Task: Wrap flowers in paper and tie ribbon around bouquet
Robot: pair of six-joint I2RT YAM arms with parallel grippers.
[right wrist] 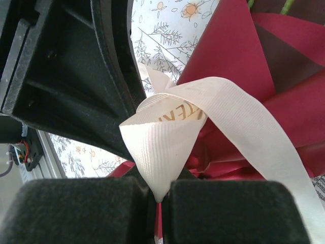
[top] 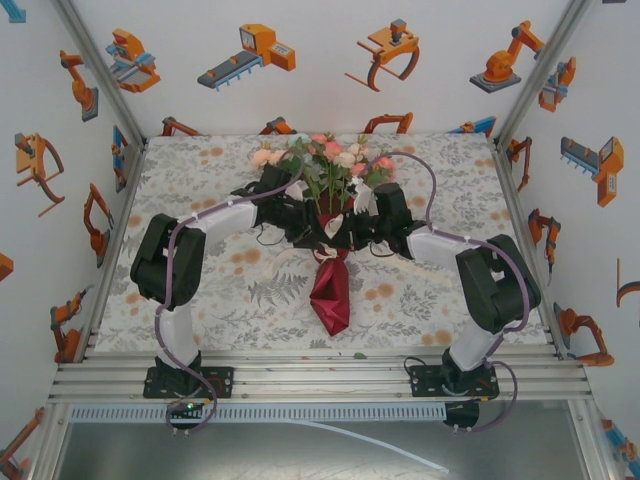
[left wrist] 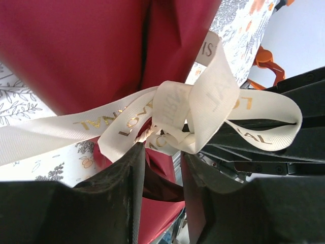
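Note:
The bouquet lies mid-table, its flowers (top: 325,160) pointing to the far side and the dark red paper (top: 331,290) cone tapering toward me. Both grippers meet at the cone's neck. A cream ribbon (left wrist: 175,119) with gold lettering is knotted around the paper (left wrist: 91,51), one loop running right. My left gripper (left wrist: 162,152) sits just under the knot, its jaws apart, with red paper showing in the gap. My right gripper (right wrist: 160,192) is shut on a folded piece of the ribbon (right wrist: 167,137), in front of the paper (right wrist: 238,56). In the top view the left gripper (top: 305,228) and right gripper (top: 352,232) nearly touch.
A leaf-and-orange-dot cloth (top: 220,290) covers the table. Aluminium rails (top: 320,375) run along the near edge, and printed walls close in the left, right and back. The right gripper's black body (left wrist: 284,147) crowds the ribbon loop. The left gripper's body (right wrist: 66,76) stands close by.

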